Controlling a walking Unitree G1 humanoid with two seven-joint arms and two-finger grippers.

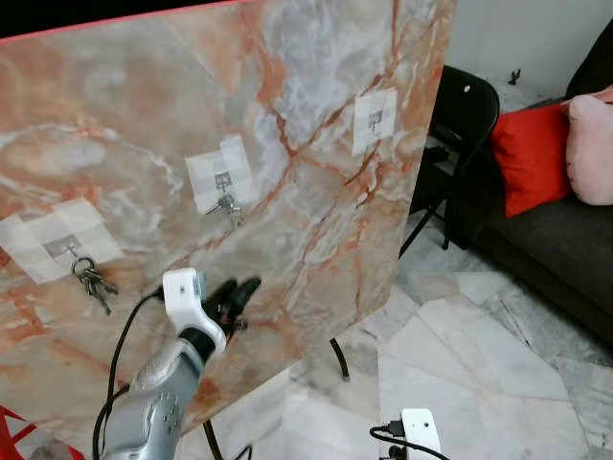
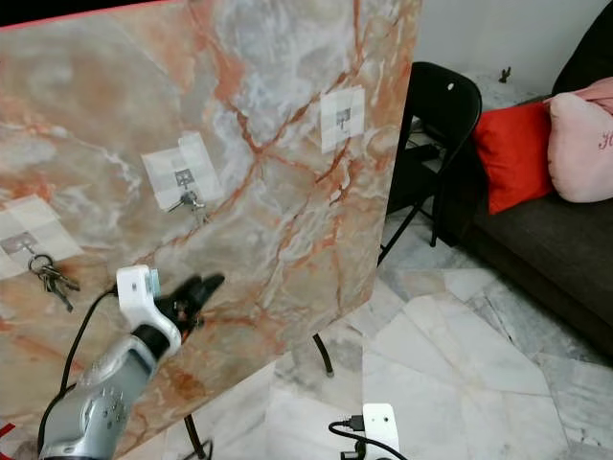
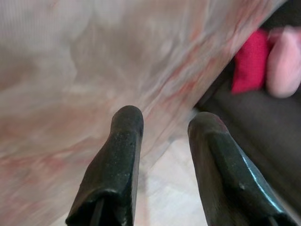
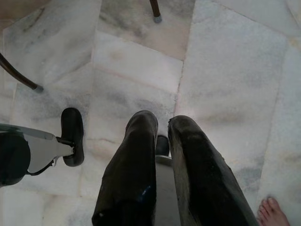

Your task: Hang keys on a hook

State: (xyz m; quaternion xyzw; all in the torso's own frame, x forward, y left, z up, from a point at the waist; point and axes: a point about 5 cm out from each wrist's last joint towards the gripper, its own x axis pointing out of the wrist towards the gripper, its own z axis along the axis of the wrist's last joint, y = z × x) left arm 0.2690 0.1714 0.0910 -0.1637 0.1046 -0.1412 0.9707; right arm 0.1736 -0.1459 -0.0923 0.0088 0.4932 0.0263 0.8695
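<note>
Marble board (image 1: 316,105), keys (image 1: 93,281) on left hook (image 1: 69,249)

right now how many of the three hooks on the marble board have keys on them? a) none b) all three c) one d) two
d: key bunches hang from the left hook and the middle hook, while the right hook is bare. The left end effector hovers open and empty below them.
</note>
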